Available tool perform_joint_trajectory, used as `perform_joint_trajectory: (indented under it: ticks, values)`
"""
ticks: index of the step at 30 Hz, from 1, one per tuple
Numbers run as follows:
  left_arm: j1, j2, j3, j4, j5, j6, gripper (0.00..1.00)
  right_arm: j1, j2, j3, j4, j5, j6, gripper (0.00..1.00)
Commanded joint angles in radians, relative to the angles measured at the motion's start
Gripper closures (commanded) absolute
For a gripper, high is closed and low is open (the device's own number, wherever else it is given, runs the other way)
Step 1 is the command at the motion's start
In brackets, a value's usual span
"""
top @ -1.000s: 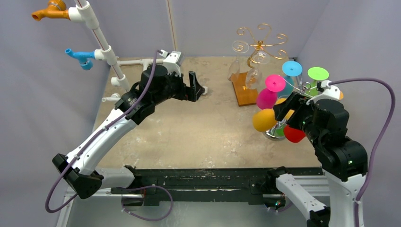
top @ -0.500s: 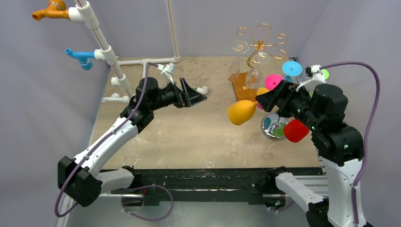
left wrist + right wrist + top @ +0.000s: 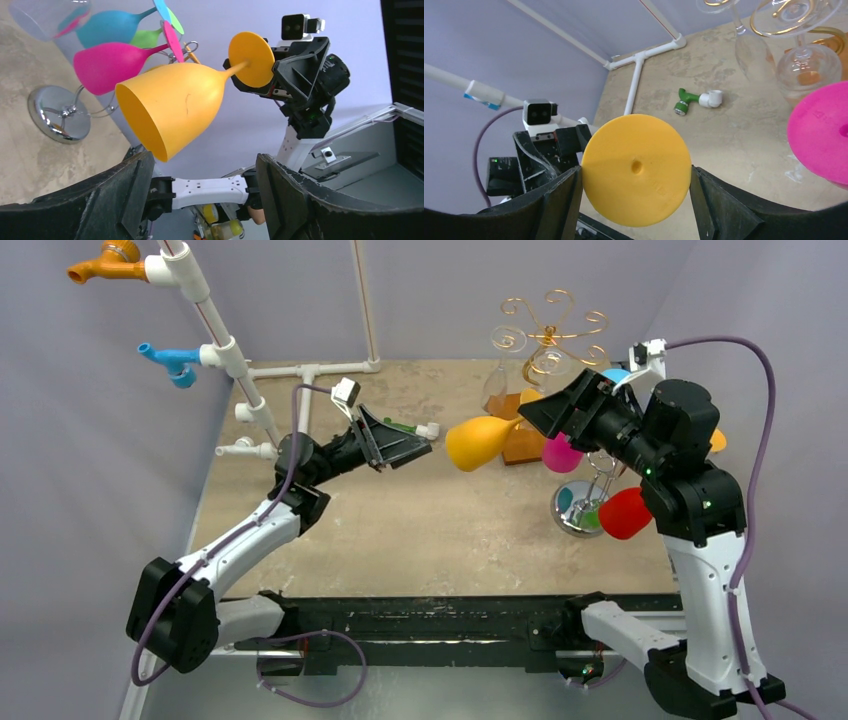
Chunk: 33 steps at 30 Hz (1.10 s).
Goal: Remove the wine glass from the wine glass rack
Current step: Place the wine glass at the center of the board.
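The orange wine glass (image 3: 480,440) is off the chrome rack (image 3: 578,508) and hangs on its side in the air over the table, bowl pointing left. My right gripper (image 3: 540,410) is shut on its round foot (image 3: 636,170), both fingers pressing on the foot's rim. My left gripper (image 3: 400,440) is open and empty, tilted upward, just left of and below the bowl. In the left wrist view the bowl's mouth (image 3: 175,107) sits just above my open left gripper (image 3: 200,170). Pink (image 3: 562,452), red (image 3: 625,513) and blue (image 3: 612,375) glasses still hang on the rack.
A gold wire rack (image 3: 548,335) with clear glasses stands on a wooden base (image 3: 520,440) at the back right. White PVC pipework (image 3: 215,335) with orange and blue fittings rises at the back left. A green and white pipe fitting (image 3: 410,427) lies on the table.
My right arm has lifted the orange glass away from the chrome rack, up and to the left. My left gripper has tilted upward and moved a little toward the front.
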Motion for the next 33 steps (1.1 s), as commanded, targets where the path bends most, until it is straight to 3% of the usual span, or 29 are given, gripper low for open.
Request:
perform_joint_trajectory:
  ticks: [1, 6, 15, 23, 33]
  values:
    - [0.007, 0.02, -0.022, 0.246, 0.014, -0.152, 0.23, -0.003, 0.0, 0.026, 0.131, -0.064, 0.064, 0.44]
    - [0.006, 0.029, -0.037, 0.25, 0.003, -0.168, 0.26, -0.002, 0.006, 0.031, 0.167, -0.083, 0.088, 0.44]
    - [0.004, 0.1, -0.032, 0.458, 0.007, -0.304, 0.31, -0.003, 0.006, -0.006, 0.23, -0.141, 0.12, 0.44]
    - [-0.009, 0.125, -0.008, 0.576, -0.006, -0.38, 0.45, -0.003, 0.0, -0.052, 0.283, -0.18, 0.153, 0.43]
    - [-0.046, 0.136, 0.023, 0.596, -0.023, -0.39, 0.58, -0.002, -0.012, -0.087, 0.323, -0.197, 0.173, 0.44]
